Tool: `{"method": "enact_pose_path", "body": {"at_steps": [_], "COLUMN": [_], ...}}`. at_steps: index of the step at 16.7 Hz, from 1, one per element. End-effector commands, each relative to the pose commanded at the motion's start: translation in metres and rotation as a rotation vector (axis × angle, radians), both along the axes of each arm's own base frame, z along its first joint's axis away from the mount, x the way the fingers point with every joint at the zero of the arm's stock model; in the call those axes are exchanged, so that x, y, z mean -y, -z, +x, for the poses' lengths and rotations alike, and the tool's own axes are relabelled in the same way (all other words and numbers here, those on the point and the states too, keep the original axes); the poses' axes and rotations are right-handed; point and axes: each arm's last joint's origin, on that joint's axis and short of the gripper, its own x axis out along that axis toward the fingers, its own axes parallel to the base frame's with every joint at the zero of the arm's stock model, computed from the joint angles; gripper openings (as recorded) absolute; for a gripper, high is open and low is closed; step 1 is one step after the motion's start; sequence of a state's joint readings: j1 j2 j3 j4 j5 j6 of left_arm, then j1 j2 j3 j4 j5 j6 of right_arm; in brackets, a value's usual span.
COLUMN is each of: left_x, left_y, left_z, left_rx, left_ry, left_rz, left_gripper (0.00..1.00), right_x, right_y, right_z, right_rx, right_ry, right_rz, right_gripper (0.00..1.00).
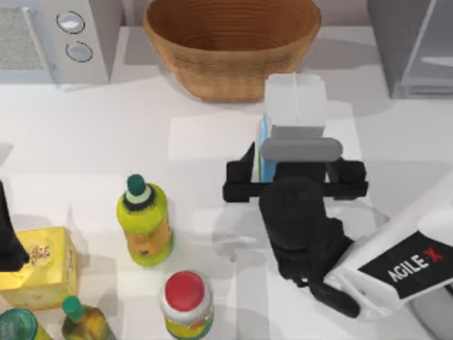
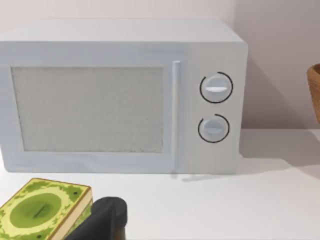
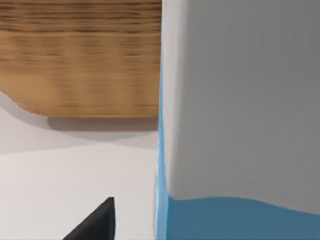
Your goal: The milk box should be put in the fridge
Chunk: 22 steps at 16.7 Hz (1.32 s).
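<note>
Top view: right gripper [image 1: 291, 164] at the milk box [image 1: 295, 106], its black crossbar spread wide on either side of the carton's near face; whether the fingers press the carton or stand just off it cannot be told. The box stands upright on the white table [image 1: 85, 142], right of centre, just in front of the wicker basket [image 1: 232, 42], its white upper part uppermost and a strip of blue showing on its left edge. Right arm reaches in from the lower right, its white link marked AGILEX. Fridge [image 1: 414, 46] stands at the table's far right corner, well apart from the box. Microwave [image 1: 53, 39], with two round knobs, occupies the far left corner.

Right wrist view: the carton's white and blue face [image 3: 240, 125] lies close ahead, one black fingertip [image 3: 97, 220] beside it, the basket [image 3: 80, 55] behind.

Left gripper [image 1: 8, 241] is parked at the table's left edge, beside the yellow box [image 1: 42, 265]; its finger state cannot be told. Three bottles stand near the front left: a green-capped one [image 1: 145, 223], a red-capped one [image 1: 186, 304] and a smaller one [image 1: 81, 322].
</note>
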<state>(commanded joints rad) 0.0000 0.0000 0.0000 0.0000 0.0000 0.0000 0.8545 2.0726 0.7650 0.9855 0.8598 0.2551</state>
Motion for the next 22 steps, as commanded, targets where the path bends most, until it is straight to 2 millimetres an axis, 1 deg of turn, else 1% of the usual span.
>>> {"method": "enact_pose_path", "body": {"at_steps": [5,7,12,13,16,22], "left_x": [0.0,0.0,0.0,0.0,0.0,0.0], "left_y": [0.0,0.0,0.0,0.0,0.0,0.0], "left_z": [0.0,0.0,0.0,0.0,0.0,0.0], "left_rx": [0.0,0.0,0.0,0.0,0.0,0.0], "left_ry": [0.0,0.0,0.0,0.0,0.0,0.0], "left_rz": [0.0,0.0,0.0,0.0,0.0,0.0], "left_gripper": [1.0,1.0,1.0,1.0,1.0,1.0], "right_x": [0.002,0.0,0.0,0.0,0.0,0.0], "right_y": [0.0,0.001,0.009,0.01,0.01,0.01], "right_z": [0.002,0.011,0.046,0.049,0.049,0.049], "right_rx": [-0.003,-0.001,0.0,0.0,0.0,0.0], "right_ry": [0.002,0.0,0.0,0.0,0.0,0.0], "right_rz": [-0.002,0.0,0.0,0.0,0.0,0.0], "right_gripper": [1.0,1.0,1.0,1.0,1.0,0.55]}}
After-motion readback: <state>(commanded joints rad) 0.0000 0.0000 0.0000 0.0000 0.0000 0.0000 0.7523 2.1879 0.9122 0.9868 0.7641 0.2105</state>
